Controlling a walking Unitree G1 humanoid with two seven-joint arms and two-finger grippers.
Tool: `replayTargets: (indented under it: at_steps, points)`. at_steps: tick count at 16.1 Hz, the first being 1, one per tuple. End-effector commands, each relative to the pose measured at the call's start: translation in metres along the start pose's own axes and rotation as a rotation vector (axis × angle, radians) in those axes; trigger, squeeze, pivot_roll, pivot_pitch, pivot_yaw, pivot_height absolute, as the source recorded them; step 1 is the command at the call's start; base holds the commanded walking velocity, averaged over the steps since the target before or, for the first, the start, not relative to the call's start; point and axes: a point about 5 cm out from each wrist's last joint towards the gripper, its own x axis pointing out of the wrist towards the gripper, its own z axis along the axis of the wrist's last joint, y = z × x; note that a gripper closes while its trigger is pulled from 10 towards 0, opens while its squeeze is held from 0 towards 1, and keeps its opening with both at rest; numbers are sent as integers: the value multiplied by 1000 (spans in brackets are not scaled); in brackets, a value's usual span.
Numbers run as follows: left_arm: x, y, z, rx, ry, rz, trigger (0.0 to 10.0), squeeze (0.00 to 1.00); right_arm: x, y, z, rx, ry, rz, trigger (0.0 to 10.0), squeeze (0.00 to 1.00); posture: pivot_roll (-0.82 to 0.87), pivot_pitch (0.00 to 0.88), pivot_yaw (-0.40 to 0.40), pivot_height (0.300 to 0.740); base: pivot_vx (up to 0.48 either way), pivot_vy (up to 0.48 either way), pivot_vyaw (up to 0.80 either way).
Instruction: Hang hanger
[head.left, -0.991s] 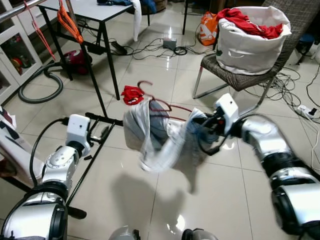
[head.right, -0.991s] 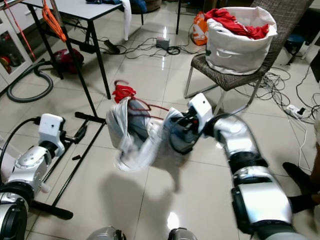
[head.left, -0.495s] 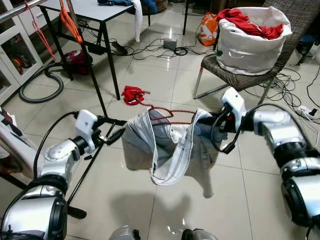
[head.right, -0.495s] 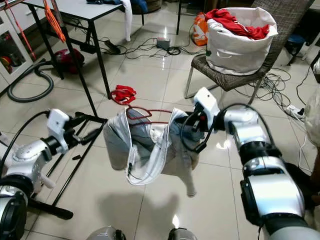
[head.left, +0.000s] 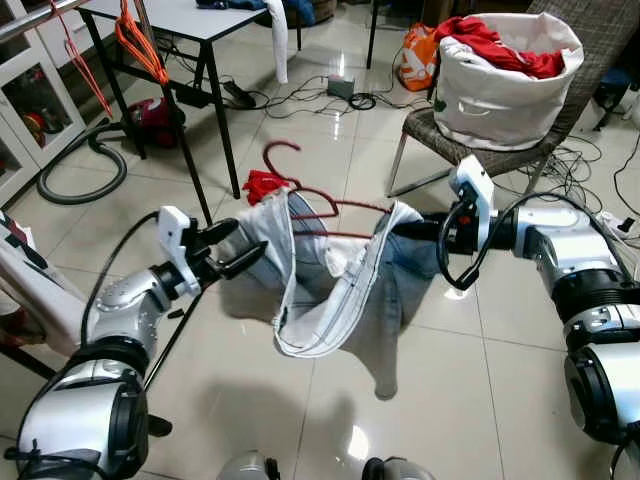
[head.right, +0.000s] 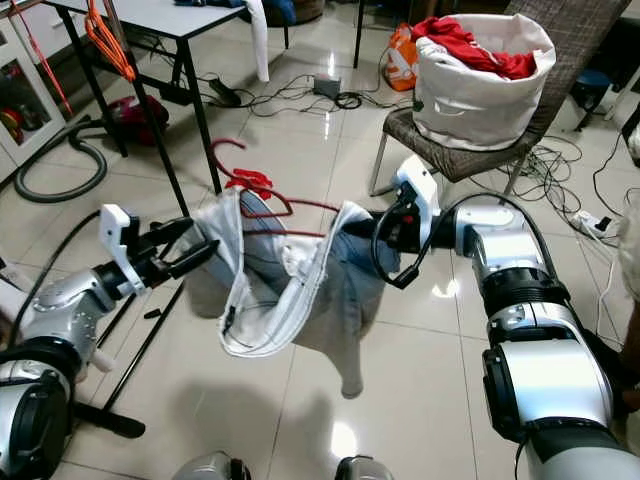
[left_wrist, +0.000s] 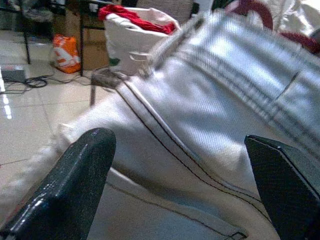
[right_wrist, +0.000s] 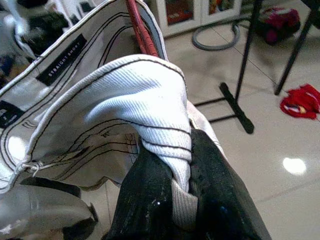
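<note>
A pair of pale denim shorts (head.left: 330, 290) with a white inside hangs spread on a red hanger (head.left: 330, 205), whose hook (head.left: 283, 150) points up. My right gripper (head.left: 428, 232) is shut on the waistband's right end; the right wrist view shows its fingers (right_wrist: 150, 195) pinching a fold of white fabric (right_wrist: 160, 90). At the shorts' left edge my left gripper (head.left: 238, 250) is open. In the left wrist view its two fingers (left_wrist: 75, 170) stand wide apart with the denim (left_wrist: 210, 100) just ahead of them.
A black clothes rack's post and foot (head.left: 190, 300) stand at my left, its rail (head.left: 40, 18) carrying orange hangers (head.left: 140, 45). A red cloth (head.left: 262, 185) lies on the tiles. A chair (head.left: 470, 160) with a laundry basket (head.left: 500, 90), a table (head.left: 190, 20), a vacuum hose (head.left: 80, 170) and cables surround the floor.
The hanger's hook has risen and the shorts have swung left. My left gripper has reached the garment's left edge. My right gripper stays shut on the waistband.
</note>
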Motion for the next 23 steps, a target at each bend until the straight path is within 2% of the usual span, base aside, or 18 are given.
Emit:
replayTargets:
  at_steps: [1,4,6,8,11,16,18,22,23]
  points:
    - [6,-1,8,54,7,-45,10000,0,-2,0,24,-61,-63,27,10000,0,-106,0,-18,740,0,0,0]
    - [12,-4,11,112,35,-84,10000,0,-7,2,14,-96,35,50,10000,0,-112,0,-15,740,0,0,0]
    - [11,-2,15,128,44,-92,10000,0,-12,0,3,-133,129,28,10000,0,-115,0,-12,740,0,0,0]
    - [8,-1,16,136,46,-96,10000,0,-16,-4,-5,-133,165,-19,10000,0,-114,0,-12,740,0,0,0]
    - [7,-2,13,135,49,-113,10000,0,-9,-1,-10,-128,155,-23,10000,0,-103,0,-11,740,0,0,0]
    - [1,-2,9,134,73,-117,10000,0,-4,2,-5,-135,122,7,10000,0,-98,0,-8,740,0,0,0]
    - [-8,0,1,148,148,-110,10000,0,-8,2,8,-143,77,33,10000,0,-107,0,-8,740,0,0,0]
    - [-20,7,-3,213,247,-76,10000,0,-17,3,15,-172,90,53,10000,0,-118,0,-7,740,0,0,0]
    - [-20,8,-1,215,244,-69,10000,0,-18,3,16,-174,92,54,10000,0,-120,0,-8,740,0,0,0]
